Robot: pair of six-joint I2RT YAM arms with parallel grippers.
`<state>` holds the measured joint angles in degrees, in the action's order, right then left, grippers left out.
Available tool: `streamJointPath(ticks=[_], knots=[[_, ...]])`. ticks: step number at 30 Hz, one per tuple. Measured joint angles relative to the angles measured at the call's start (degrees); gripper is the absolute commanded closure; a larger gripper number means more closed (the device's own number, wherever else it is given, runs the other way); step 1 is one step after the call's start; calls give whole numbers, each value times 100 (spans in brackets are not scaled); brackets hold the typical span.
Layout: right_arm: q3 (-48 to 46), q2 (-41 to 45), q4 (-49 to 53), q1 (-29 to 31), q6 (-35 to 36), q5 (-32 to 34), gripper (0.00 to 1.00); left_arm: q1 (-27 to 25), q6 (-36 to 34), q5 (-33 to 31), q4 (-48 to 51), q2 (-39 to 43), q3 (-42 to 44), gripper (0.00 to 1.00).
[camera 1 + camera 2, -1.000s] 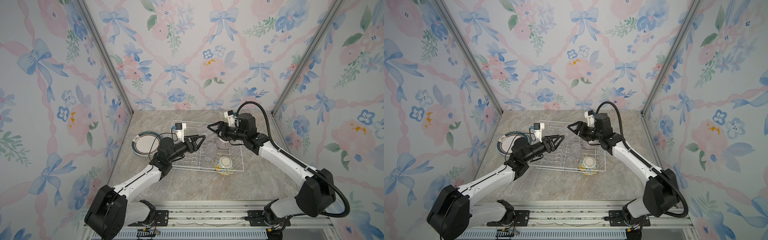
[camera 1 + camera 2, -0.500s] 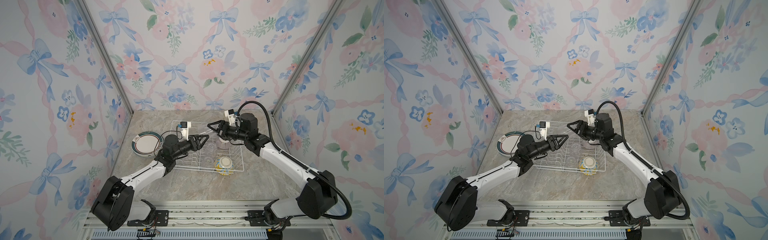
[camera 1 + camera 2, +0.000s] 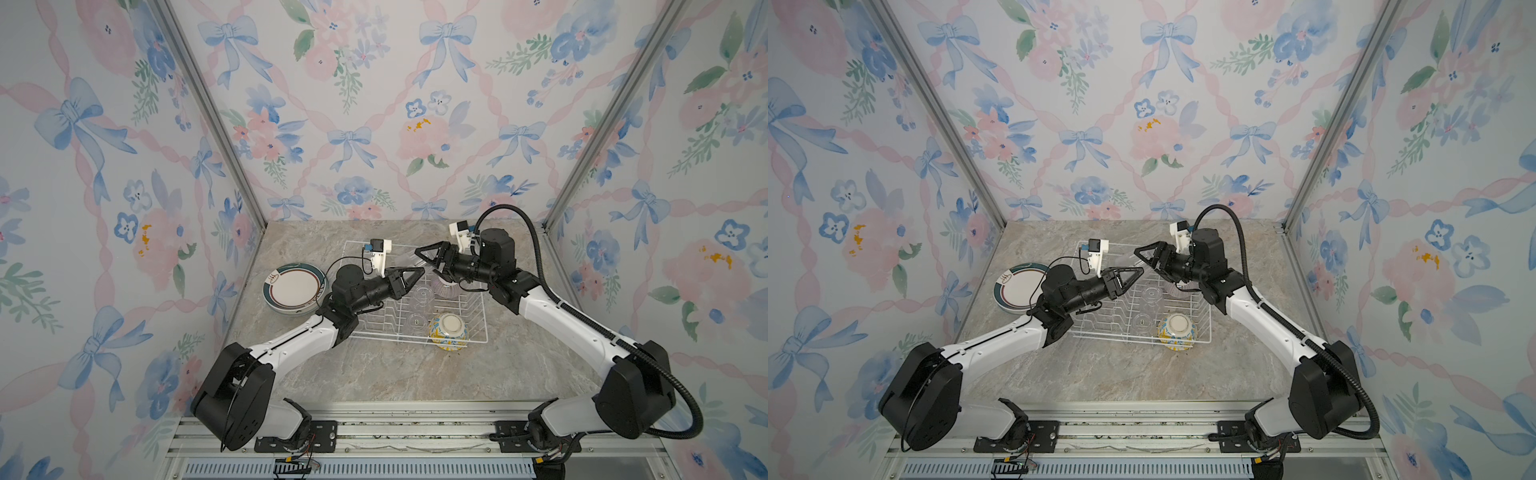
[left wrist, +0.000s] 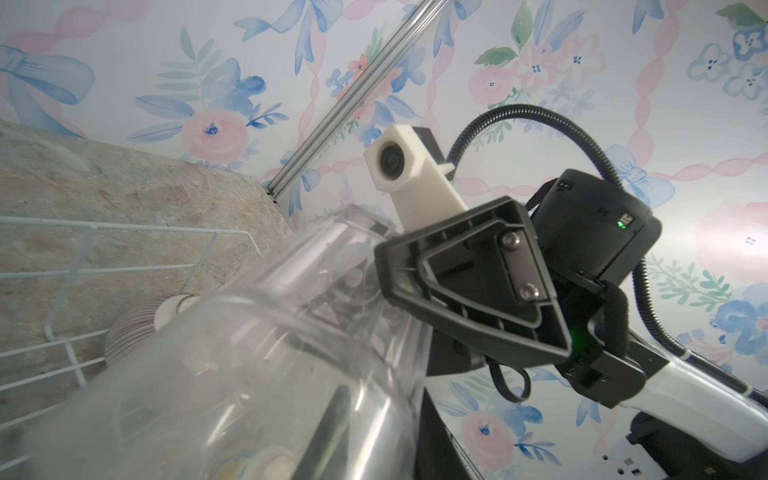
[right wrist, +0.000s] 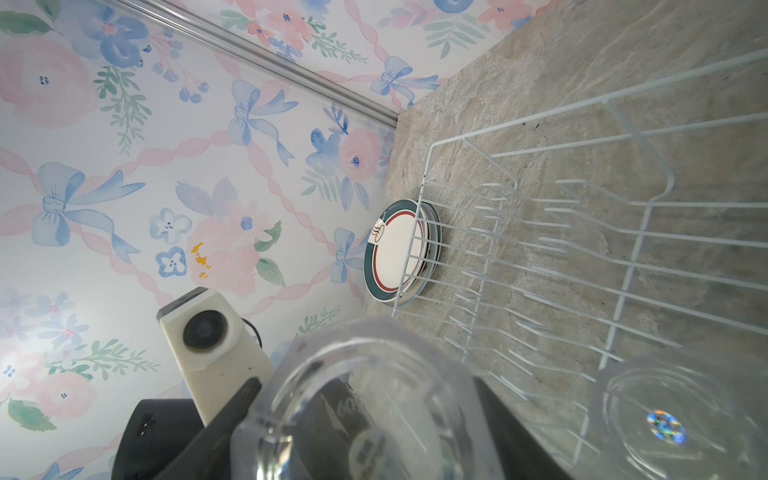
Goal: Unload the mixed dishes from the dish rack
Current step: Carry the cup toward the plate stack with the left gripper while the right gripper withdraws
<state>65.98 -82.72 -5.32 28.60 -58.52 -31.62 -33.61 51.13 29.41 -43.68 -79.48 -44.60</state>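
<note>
Both top views, held cup: a clear held cup is hanging on its side above the back half of the rack, between the two grippers.
Both top views, right gripper: the right gripper is clamping the held cup, jaws standing wide across it.
Both top views, left gripper: the left gripper is meeting the held cup from the opposite side, jaws drawn together at its rim.
Both top views, rack contents: the rack is carrying two racked cups, a purple bowl under the right gripper, and a yellow-blue bowl sitting upside down at the front right corner.
Both top views, plates: the plates are lying stacked on the table just left of the rack, outside it.
Left wrist view, grip: the held cup is filling the foreground, mouth nearest the camera. One of the left fingers is showing dark through the glass. One of the right fingers is pressing the far end.
Left wrist view, behind: the purple bowl is resting inside the rack.
Right wrist view, grip: the held cup is sitting between the two dark right fingers.
Right wrist view, beyond: a racked cup is standing in the rack, and the plates are lying just outside its far wall.
</note>
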Motion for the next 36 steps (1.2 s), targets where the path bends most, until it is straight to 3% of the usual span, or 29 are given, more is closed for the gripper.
streamJointPath(ticks=[2,4,6,8,19,25,28,33,36], knots=[[0,22,-98,-13,-201,46,49,-11,-15,-35,-195,28,0,100],[0,33,-125,-11,-221,72,33,-11,-9,-48,-245,28,0,100],[0,33,-129,-11,-234,76,10,-11,-15,-61,-240,28,0,100],[-28,44,-39,-4,-96,33,1,-4,-68,-166,-190,28,-4,100],[-59,448,562,-190,577,203,3,190,-645,-988,1394,367,-4,100],[-37,916,1274,-496,1263,697,3,693,-1515,-2142,3943,654,-973,100],[-170,1309,1565,-568,1593,1069,3,1543,-1794,-2562,4885,925,-1460,100],[-612,1873,1899,-568,1989,1488,3,3508,-2103,-3097,5919,1187,-1775,100],[-846,2037,2094,-568,2190,1694,3,4166,-2347,-3230,6470,850,-2164,100]])
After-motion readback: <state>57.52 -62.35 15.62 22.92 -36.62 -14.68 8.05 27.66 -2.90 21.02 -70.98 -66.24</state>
